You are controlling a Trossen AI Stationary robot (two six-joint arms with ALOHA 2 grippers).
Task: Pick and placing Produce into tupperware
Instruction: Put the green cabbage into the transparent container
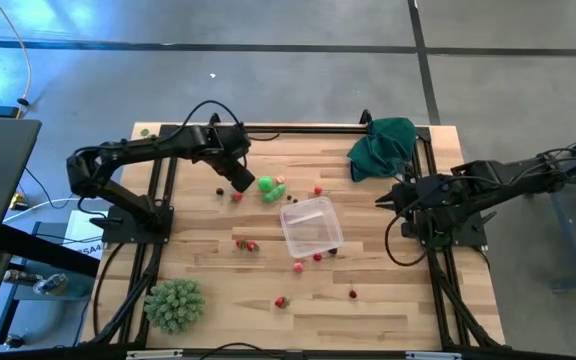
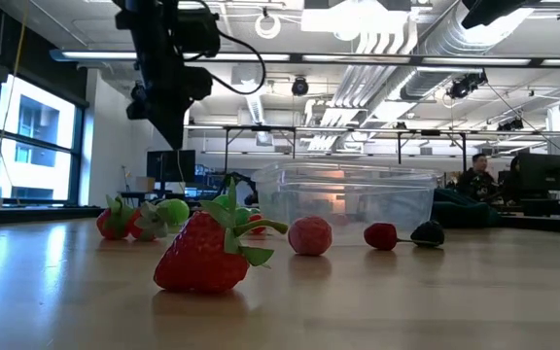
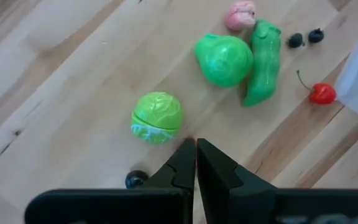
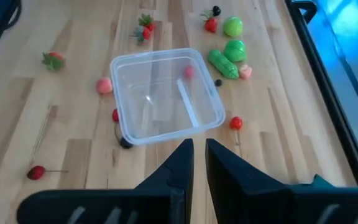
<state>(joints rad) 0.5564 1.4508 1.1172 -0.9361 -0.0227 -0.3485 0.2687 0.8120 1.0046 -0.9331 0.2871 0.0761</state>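
The clear tupperware [image 1: 311,226] stands open on the wooden table, right of centre; it also shows in the low view [image 2: 348,199] and the right wrist view [image 4: 166,93]. Produce lies scattered around it: a green cabbage [image 3: 157,117], a green rounded piece [image 3: 224,59], a green pod [image 3: 263,62], a red cherry [image 3: 322,93], dark berries [image 3: 296,40] and a strawberry [image 2: 207,255]. My left gripper [image 1: 238,178] [image 3: 196,152] hangs shut above the table just left of the green pieces. My right gripper [image 1: 383,200] [image 4: 199,149] waits right of the tupperware, fingers all but together.
A dark green cloth [image 1: 383,145] lies bunched at the far right corner. A spiky pale-green ball [image 1: 175,303] sits near the front left. Black frame rails [image 1: 433,250] run along the table's sides. Bare wood lies near the front edge. A person [image 2: 474,175] sits far behind.
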